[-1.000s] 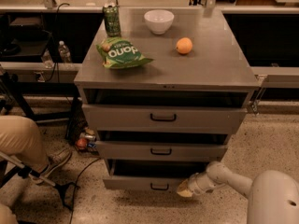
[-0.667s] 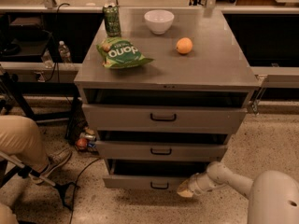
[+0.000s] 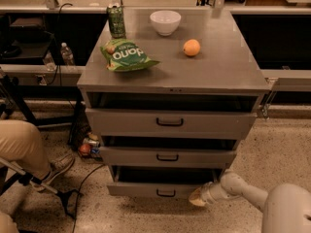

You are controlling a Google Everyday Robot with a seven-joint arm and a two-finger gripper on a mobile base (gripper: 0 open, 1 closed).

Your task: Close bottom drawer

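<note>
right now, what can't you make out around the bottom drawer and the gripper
- Inside of the bottom drawer: camera view, dark and overhung by the middle drawer.
- Whether the gripper, low at that drawer's right end, touches it: camera view, its own body hides the contact.
- Person's leg: cut off by the left edge.

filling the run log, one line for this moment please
bottom drawer: open, not yet closed | gripper: at drawer front's right end
</note>
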